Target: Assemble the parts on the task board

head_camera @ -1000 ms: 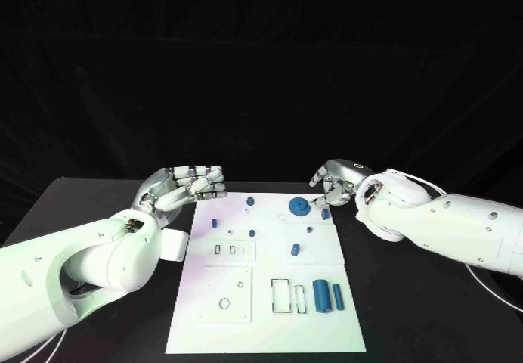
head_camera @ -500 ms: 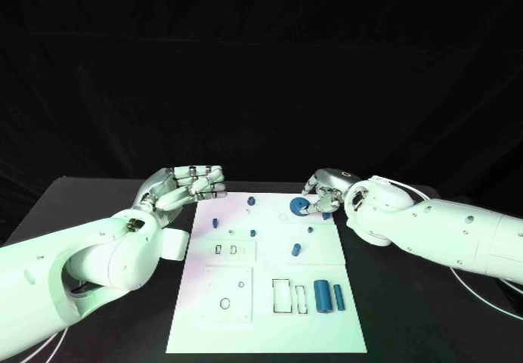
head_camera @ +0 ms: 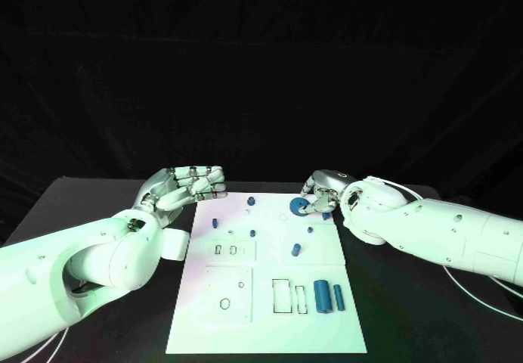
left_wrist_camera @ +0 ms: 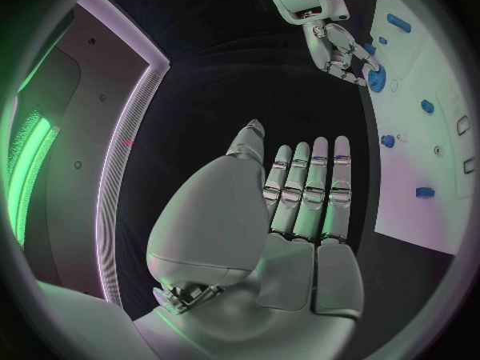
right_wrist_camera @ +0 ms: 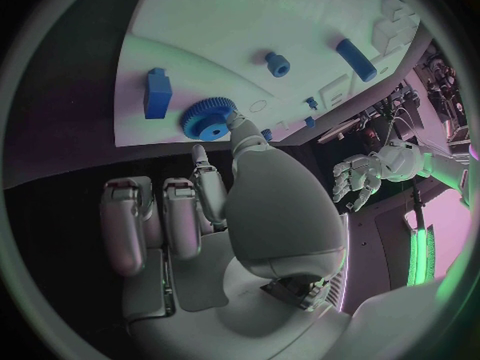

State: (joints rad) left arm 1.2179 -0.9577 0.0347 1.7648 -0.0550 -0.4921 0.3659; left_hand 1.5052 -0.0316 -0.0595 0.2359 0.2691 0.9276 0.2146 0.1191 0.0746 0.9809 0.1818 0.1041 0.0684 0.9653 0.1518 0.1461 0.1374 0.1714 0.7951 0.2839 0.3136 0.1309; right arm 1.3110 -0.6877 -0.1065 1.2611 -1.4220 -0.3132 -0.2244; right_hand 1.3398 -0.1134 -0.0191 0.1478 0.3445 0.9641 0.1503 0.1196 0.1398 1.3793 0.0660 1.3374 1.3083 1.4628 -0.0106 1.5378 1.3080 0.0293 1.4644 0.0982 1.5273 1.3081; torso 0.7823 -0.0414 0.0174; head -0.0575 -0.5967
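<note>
the gear (head_camera: 298, 204) lies flat at the right hand (head_camera: 325, 195) fingertips, touched, not gripped; left hand (head_camera: 185, 186) far, holding nothing, fingers extended.

Dim scene, black backdrop; green-violet tinted light; wrist views fisheye-bent, dark-framed; head view sharp.

the left hand (left_wrist_camera: 270, 240) rises from the wrist with its fingers (left_wrist_camera: 318, 188) straight and side by side, holding nothing. beyond it lies the white task board (left_wrist_camera: 425, 148) on the dark worktop (left_wrist_camera: 250, 72), with small blue parts (left_wrist_camera: 388, 141) on it. the right hand (left_wrist_camera: 335, 48) reaches down to a blue gear (left_wrist_camera: 377, 78) at the board's edge, fingertips touching it.
</note>
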